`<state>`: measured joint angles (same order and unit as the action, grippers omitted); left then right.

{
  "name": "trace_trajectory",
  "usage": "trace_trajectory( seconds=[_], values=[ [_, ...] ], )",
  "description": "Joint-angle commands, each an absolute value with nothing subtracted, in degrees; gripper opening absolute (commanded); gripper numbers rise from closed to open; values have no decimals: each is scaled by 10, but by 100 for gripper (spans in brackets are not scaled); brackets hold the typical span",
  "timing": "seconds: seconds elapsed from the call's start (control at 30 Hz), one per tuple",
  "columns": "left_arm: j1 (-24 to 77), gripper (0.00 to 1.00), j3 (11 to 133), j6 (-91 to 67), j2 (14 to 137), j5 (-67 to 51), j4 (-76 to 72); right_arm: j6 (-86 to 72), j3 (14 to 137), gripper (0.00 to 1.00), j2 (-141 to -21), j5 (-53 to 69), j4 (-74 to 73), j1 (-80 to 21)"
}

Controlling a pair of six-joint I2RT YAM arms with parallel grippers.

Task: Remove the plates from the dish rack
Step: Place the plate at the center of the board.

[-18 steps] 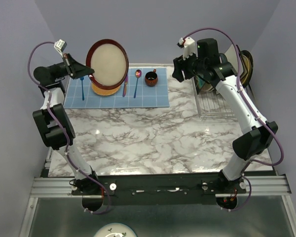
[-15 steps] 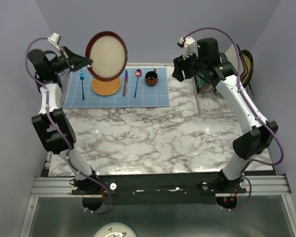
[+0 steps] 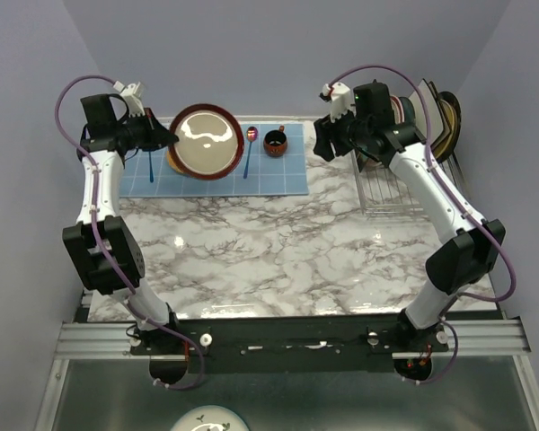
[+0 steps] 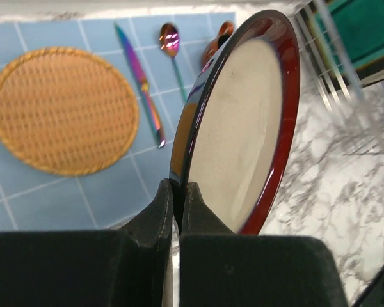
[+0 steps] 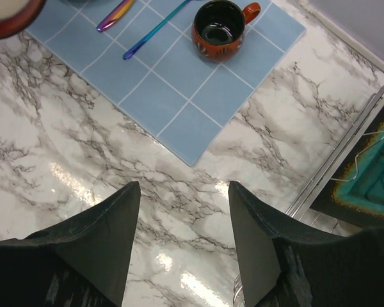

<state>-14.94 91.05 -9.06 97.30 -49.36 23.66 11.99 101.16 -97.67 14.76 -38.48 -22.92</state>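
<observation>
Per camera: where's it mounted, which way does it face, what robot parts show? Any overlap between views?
Top external: above and behind the robot, looking down at the table; left arm and right arm show.
Left wrist: on the left arm, looking along the left gripper, shut on a plate, down at the woven mat.
Right wrist: on the right arm, looking down past the open right gripper at table, cup and rack edge.
Shared: both wrist views catch the spoon and placemat.
</observation>
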Motion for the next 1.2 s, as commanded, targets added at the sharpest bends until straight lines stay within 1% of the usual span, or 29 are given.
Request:
trace_trajectory(
  seconds=[0.0,0.1,0.27,0.53,0.77,1.17],
  values=[
    [-149,0,876,31,927,-454,297,122,1005,65,-940,162,-357,-233],
    [-150,0,821,67,897,-429,302,122,1005,65,-935,163,-354,-233],
    [-149,0,766,107,868,-446,332,120,994,65,-937,163,-348,-233],
    [-149,0,741,162,839,-476,396,120,976,64,-926,159,-346,-233],
    [-149,0,689,230,813,-430,416,123,968,64,-921,157,-345,-233],
    [-144,0,631,241,805,-395,387,119,963,64,-924,164,-345,-233]
  ],
)
